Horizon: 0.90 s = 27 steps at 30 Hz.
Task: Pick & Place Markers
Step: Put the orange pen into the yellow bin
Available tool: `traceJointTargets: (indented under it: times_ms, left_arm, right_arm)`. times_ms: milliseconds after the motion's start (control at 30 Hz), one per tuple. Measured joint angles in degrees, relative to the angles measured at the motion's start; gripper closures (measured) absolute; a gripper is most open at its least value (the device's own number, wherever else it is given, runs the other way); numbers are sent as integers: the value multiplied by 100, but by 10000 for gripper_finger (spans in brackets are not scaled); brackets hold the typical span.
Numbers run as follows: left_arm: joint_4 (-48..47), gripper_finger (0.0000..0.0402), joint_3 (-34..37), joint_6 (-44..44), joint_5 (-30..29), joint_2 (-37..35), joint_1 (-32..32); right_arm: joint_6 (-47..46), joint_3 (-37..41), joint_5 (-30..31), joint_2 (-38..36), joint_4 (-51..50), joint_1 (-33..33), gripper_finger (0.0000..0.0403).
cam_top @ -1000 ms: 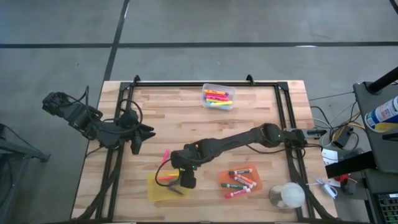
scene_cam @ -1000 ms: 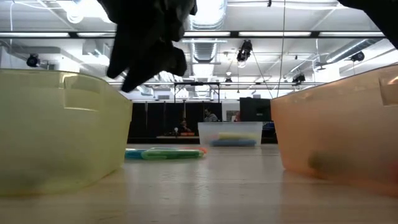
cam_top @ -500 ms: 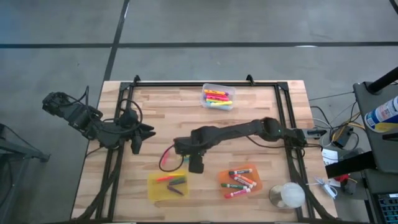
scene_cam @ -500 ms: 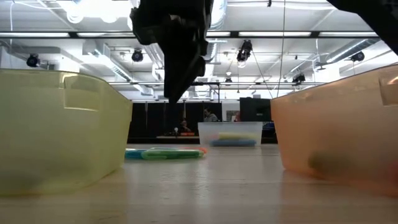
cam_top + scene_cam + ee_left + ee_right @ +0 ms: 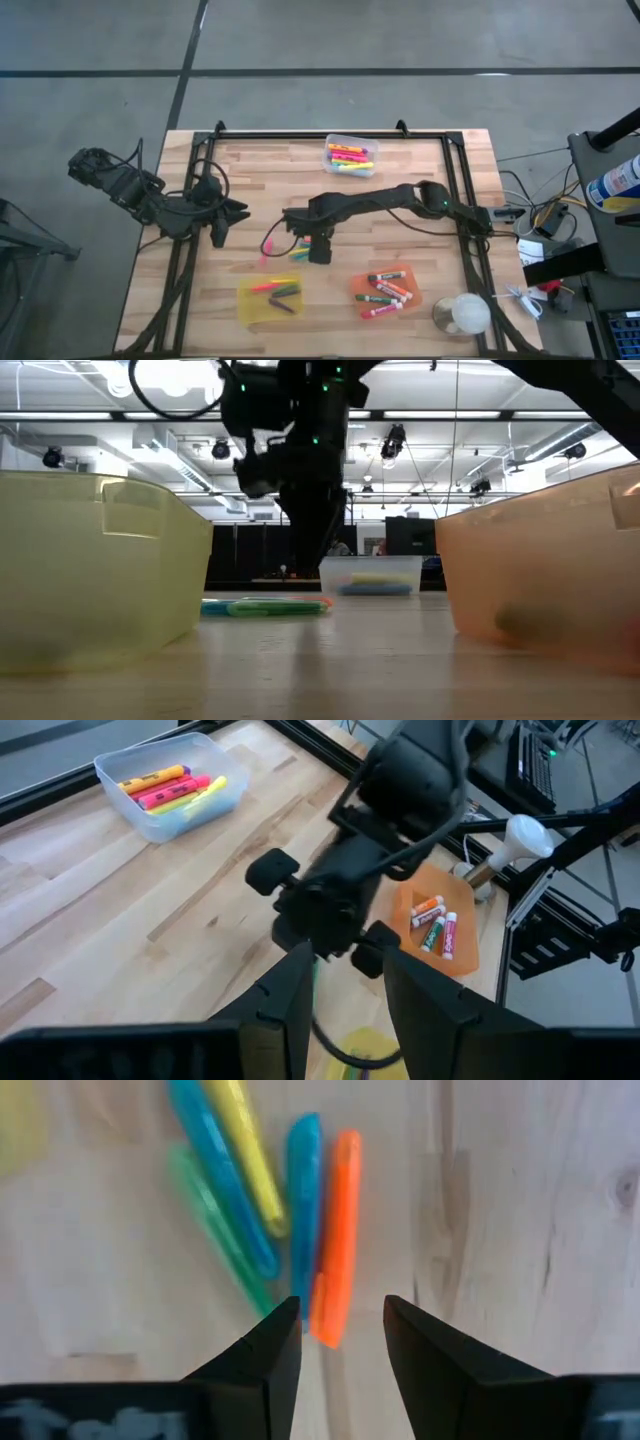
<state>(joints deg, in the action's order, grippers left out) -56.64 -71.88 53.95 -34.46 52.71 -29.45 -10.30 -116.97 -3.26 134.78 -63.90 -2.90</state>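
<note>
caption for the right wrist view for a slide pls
Right gripper, fingers apart and empty, above loose markers on the wooden table: orange, two blue, yellow and green.

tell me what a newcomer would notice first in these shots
Probably the right arm stretched across mid-table, its open right gripper hanging empty just above a small cluster of loose markers: orange, blue, yellow and green. Next come the three bins: yellow bin and orange bin near the front edge, clear bin at the back.
</note>
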Motion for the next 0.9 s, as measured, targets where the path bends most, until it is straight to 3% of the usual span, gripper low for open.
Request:
traceJointTargets:
  times_ms: [900]
  left_arm:
    - [2, 282, 0, 28, -11, 2, 1]
  right_arm:
    - [2, 941, -9, -33, 1055, 127, 290]
